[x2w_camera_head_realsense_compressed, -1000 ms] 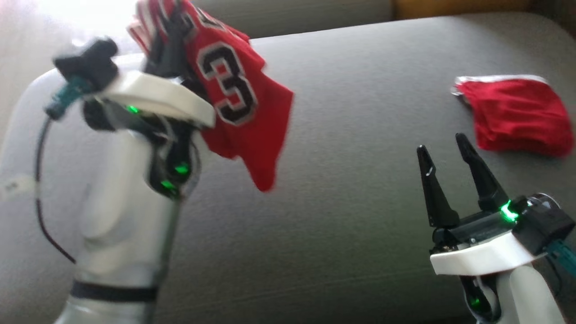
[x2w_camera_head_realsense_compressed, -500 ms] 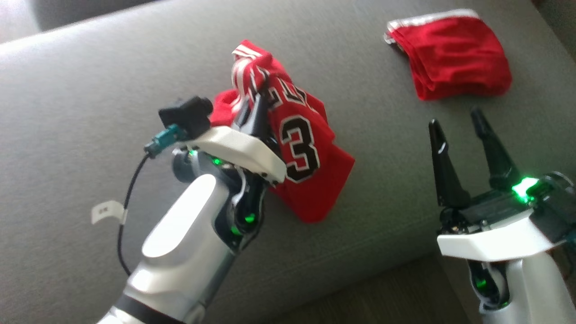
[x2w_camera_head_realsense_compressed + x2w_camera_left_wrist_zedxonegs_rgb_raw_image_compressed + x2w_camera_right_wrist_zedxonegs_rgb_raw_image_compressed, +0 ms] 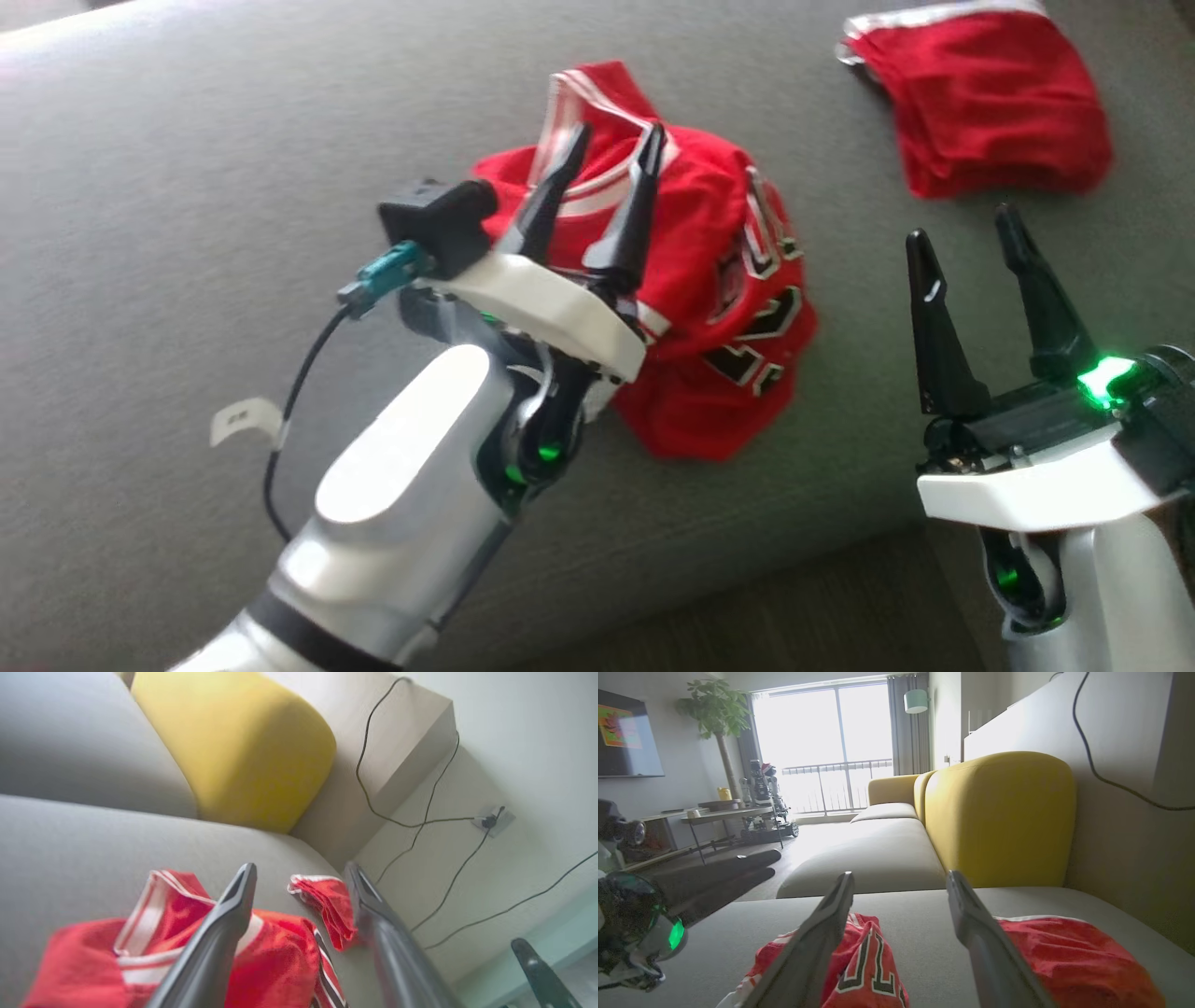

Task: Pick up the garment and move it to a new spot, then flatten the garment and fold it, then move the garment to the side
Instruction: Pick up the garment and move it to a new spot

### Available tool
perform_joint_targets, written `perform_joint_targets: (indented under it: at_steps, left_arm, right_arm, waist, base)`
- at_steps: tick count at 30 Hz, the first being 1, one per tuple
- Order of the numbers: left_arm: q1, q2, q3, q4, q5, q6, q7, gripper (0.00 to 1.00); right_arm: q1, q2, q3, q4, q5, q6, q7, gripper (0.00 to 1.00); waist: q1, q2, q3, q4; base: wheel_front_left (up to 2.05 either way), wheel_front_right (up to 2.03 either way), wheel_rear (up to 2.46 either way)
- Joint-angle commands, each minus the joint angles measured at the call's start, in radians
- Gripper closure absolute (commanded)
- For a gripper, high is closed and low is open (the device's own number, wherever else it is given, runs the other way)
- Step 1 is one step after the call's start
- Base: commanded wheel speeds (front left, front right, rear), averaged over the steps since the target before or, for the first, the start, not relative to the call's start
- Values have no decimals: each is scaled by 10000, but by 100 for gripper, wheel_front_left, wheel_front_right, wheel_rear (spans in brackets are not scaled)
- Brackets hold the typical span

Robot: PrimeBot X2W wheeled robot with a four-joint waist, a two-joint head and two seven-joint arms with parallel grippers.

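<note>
Head view: jersey lies crumpled on the sofa seat. Left gripper is spread and empty over the jersey's left edge, so it's nearer. Right gripper is spread just right of the jersey. No clear long axis.

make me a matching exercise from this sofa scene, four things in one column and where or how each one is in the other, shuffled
Things
1. numbered jersey
2. plain red garment
3. left gripper
4. yellow backrest

Places or states
A. fingers spread over the jersey
B. standing behind the grey seat
C. crumpled in a heap mid-seat
D. folded, towards the seat's right end

Pairs: 1-C, 2-D, 3-A, 4-B
</note>
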Motion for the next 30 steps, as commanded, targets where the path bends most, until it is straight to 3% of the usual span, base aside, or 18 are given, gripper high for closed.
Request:
perform_joint_targets:
  at_steps: [1, 2, 13, 22, 30]
  left_arm:
    - [-118, 130, 484, -490, 365, 58, -118, 0]
    - [267, 232, 837, -856, 1037, 128, -119, 0]
    - [3353, 924, 2379, -2181, 3374, -307, -121, 0]
    - [5605, 652, 3468, -2648, 4369, -443, -121, 0]
    - [6761, 363, 4022, -2920, 5058, -827, -122, 0]
  right_arm:
    - [-181, -58, 214, -286, -95, -4, -90, 0]
    - [-110, -58, 220, -225, -160, -4, -90, 0]
    - [351, -58, 386, 235, -483, -4, -90, 0]
    - [1150, -58, 219, 795, -567, -4, -90, 0]
    - [1705, -58, 64, 987, -539, -4, -90, 0]
  waist:
    - [0, 0, -294, 478]
    - [0, 0, -476, 841]
    - [0, 0, -1531, 2554]
    - [0, 0, -2480, 3428]
    - [0, 0, -2861, 3652]
  base:
    - [0, 0, 0]
    - [0, 0, 0]
    - [0, 0, 0]
    - [0, 0, 0]
    - [0, 0, 0]
